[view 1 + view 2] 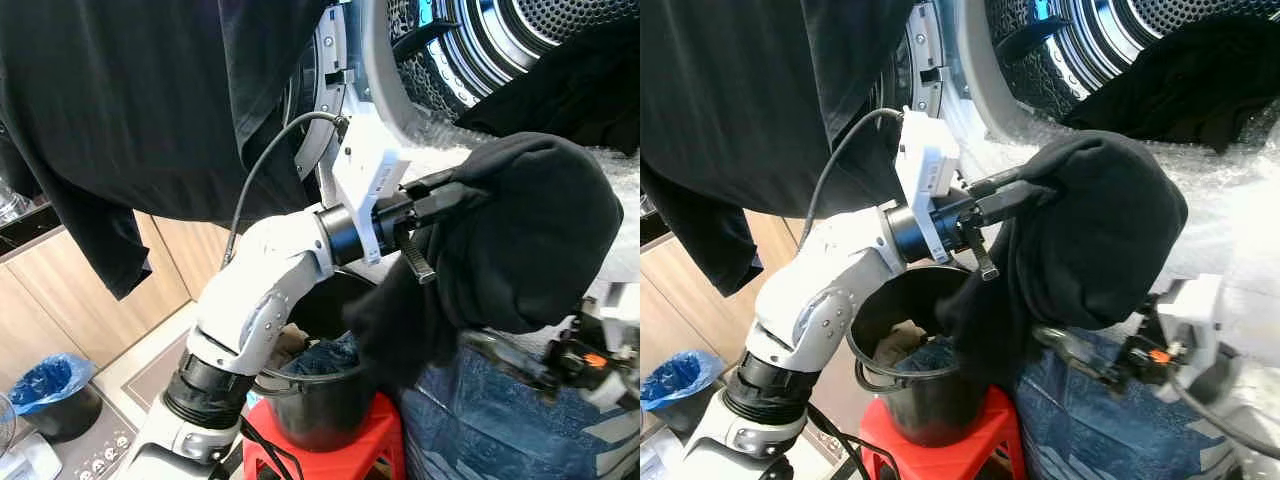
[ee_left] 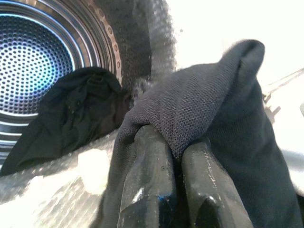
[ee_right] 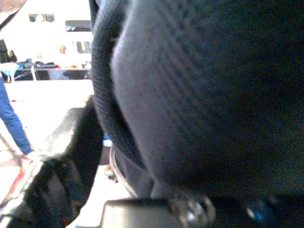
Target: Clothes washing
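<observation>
One black garment point(image 1: 530, 240) hung bunched from the left claw point(image 2: 178, 156), whose fingers point(image 2: 147, 185) were clenched on its fabric, above a black bucket point(image 1: 320, 400) on a red stool point(image 1: 940, 450). At one o'clock gaped the washer drum point(image 1: 480, 40). The right claw point(image 1: 1090, 360) sat under the garment; its grip I cannot tell.

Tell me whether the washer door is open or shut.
Open. The perforated drum is exposed, a dark garment hangs over its mouth, and the left gripper lifts another black garment toward it.
</observation>
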### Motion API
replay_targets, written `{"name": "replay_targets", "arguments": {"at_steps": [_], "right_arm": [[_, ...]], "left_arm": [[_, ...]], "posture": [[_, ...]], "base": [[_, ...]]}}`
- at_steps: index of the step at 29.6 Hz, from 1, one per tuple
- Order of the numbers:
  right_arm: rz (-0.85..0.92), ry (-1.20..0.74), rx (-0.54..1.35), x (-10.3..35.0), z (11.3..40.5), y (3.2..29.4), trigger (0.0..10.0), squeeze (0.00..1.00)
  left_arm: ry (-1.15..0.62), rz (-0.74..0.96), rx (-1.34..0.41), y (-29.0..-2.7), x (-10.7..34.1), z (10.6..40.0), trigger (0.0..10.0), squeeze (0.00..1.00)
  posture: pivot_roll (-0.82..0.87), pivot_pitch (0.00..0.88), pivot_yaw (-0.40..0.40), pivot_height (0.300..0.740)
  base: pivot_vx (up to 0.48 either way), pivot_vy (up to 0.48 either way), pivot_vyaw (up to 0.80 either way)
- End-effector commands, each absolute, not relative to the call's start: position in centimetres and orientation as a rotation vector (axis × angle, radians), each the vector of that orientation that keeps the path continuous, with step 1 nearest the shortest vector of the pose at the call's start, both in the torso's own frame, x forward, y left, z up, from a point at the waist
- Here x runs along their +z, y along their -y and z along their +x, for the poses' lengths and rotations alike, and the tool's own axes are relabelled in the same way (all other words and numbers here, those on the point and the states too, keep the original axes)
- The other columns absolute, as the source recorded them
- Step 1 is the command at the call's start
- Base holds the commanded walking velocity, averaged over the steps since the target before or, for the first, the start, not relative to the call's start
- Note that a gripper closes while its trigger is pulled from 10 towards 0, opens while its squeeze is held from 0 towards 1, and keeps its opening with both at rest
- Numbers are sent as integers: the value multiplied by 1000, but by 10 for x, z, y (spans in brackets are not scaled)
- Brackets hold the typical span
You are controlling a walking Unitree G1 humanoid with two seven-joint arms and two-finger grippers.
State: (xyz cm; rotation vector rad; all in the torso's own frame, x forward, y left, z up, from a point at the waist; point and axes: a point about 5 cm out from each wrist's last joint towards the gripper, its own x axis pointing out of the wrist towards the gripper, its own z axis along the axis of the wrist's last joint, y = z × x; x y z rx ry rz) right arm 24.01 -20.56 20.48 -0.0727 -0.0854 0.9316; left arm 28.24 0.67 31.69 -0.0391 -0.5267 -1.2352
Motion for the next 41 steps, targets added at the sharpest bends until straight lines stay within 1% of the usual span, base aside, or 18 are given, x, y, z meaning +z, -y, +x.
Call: {"name": "replay_targets", "arguments": {"at_steps": [1, 6, 7, 10, 13, 20, 24, 29, 33, 35, 36, 37, 41], "right_arm": [[-105, 109, 944, 208, 241, 193, 10000, 0], [-67, 146, 862, 205, 251, 183, 10000, 0], [-39, 156, 822, 204, 255, 182, 10000, 0], [-22, 175, 801, 205, 257, 179, 10000, 0], [-13, 199, 666, 208, 271, 180, 10000, 0], [2, 211, 552, 208, 282, 182, 10000, 0], [25, 225, 463, 209, 290, 188, 10000, 0], [84, 239, 392, 213, 297, 186, 10000, 0], [105, 257, 394, 216, 298, 181, 10000, 0], [167, 258, 439, 217, 299, 175, 10000, 0], [178, 255, 433, 216, 299, 175, 5686, 0], [200, 246, 443, 216, 298, 173, 0, 0], [238, 252, 474, 217, 297, 170, 0, 0]], "left_arm": [[581, -33, -1232, -7, 328, 280, 10000, 0], [600, -49, -1252, 1, 332, 276, 10000, 0], [608, -56, -1258, 3, 334, 275, 10000, 0], [614, -61, -1257, 4, 335, 274, 10000, 0], [616, -70, -1255, 5, 336, 274, 10000, 0], [627, -87, -1257, 6, 340, 272, 10000, 0], [632, -96, -1244, 6, 341, 272, 10000, 0], [636, -104, -1238, 6, 342, 272, 10000, 0], [636, -107, -1242, 7, 342, 272, 10000, 0], [635, -108, -1242, 7, 342, 271, 10000, 0], [635, -109, -1242, 8, 342, 271, 10000, 0], [636, -110, -1243, 8, 342, 271, 10000, 0], [639, -114, -1244, 8, 343, 270, 10000, 0]], "posture": [[-112, 20, 76, 740], [-102, 26, 75, 740], [-102, 26, 75, 740], [-97, 34, 77, 740], [-98, 37, 77, 740], [-94, 40, 75, 740], [-89, 47, 72, 740], [-88, 51, 70, 740], [-87, 52, 71, 740], [-86, 52, 71, 740], [-87, 53, 71, 740], [-85, 53, 71, 740], [-85, 53, 72, 740]], "base": [[0, 0, 0], [0, 0, 0], [0, 0, 0], [0, 0, 0], [0, 0, 0], [0, 0, 0], [0, 0, 0], [0, 0, 0], [0, 0, 0], [0, 0, 0], [0, 0, 0], [0, 0, 0], [0, 0, 0]]}}
